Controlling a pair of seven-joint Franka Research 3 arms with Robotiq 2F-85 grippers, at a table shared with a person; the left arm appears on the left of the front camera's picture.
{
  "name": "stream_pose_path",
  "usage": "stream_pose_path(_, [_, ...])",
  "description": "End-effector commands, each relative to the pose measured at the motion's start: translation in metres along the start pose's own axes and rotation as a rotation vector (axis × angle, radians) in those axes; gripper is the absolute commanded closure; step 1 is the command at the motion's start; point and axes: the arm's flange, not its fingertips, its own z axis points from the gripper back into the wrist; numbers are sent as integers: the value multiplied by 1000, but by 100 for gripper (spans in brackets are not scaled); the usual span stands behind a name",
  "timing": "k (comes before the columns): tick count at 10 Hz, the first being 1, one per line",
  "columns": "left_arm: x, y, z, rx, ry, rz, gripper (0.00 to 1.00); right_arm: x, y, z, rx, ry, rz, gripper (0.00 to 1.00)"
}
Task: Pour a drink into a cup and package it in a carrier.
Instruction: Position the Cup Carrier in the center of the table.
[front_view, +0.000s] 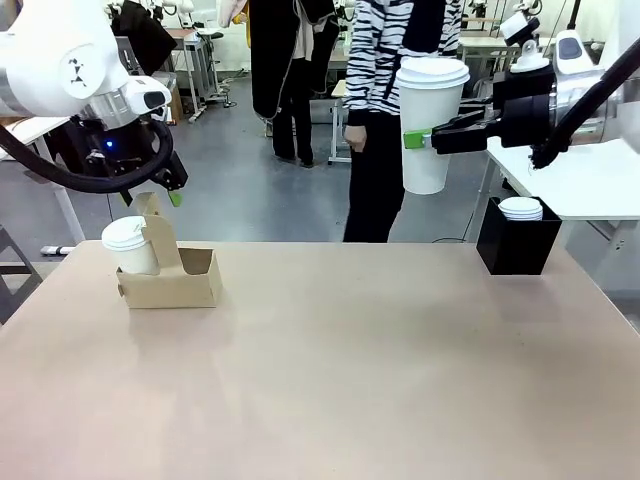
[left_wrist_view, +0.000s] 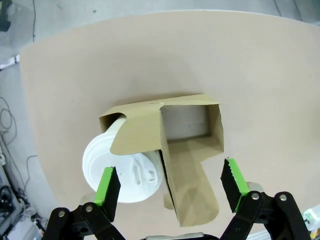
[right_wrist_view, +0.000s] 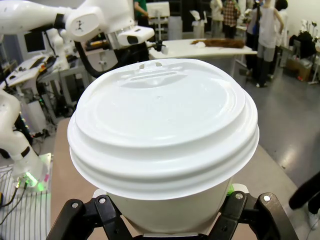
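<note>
- Tan tabletop (front_view: 330, 385), bare in the foreground.
- Brown cardboard cup carrier (front_view: 195, 288) with an upright handle panel, on the table's left part. A white lidded paper cup (front_view: 130, 245) sits in the slot on the robot's left.
- Left gripper (front_view: 150, 198), jaws spread wide and gripping nothing, just above the carrier's handle.
- Black box (front_view: 518, 255) at the table's far right edge, with a white lid (front_view: 520, 208) on top.
- Right gripper (front_view: 418, 140), clamped on a tall white paper cup with a plastic lid (front_view: 430, 100), upright in the air to the left of the black box.
- Person in a striped top (front_view: 395, 50), standing beyond the table.
</note>
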Motion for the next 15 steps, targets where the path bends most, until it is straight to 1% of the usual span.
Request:
stream_pose_path(1, [-2,0,7,-9,-24,-34,0,5,-1,-2,-12,-3,8,20])
stream_pose_path(2, [0,0,0,0,0,0,0,5,-1,-2,-12,-3,8,20])
stream_pose_path(3, [-1,-4,0,36,7,39,0,5,-1,-2,-12,-3,8,20])
stream_pose_path(4, [0,-5,-1,42,14,82,0,5,-1,-2,-12,-3,8,20])
stream_pose_path(5, [2,-7,-1,46,38,126,42,5,-1,-2,-12,-3,8,20])
stream_pose_path(6, [1,-10,-1,35,51,149,58,5,-1,-2,-12,-3,8,20])
stream_pose_path(7, [0,-12,-1,45,54,166,100,5,-1,-2,-12,-3,8,20])
stream_pose_path(9, [1,-12,0,51,70,180,100,5,-1,-2,-12,-3,8,20])
stream_pose_path(10, [1,-12,0,52,70,187,85,5,-1,-2,-12,-3,8,20])
stream_pose_path(11, [1,-12,-1,50,68,192,94,5,-1,-2,-12,-3,8,20])
stream_pose_path(12, [3,-12,-2,55,71,197,100,5,-1,-2,-12,-3,8,20])
stream_pose_path(14, [4,-11,-5,67,73,204,100,5,-1,-2,-12,-3,8,20])
stream_pose_path(15, [5,-11,-6,52,44,258,100,5,-1,-2,-12,-3,8,20])
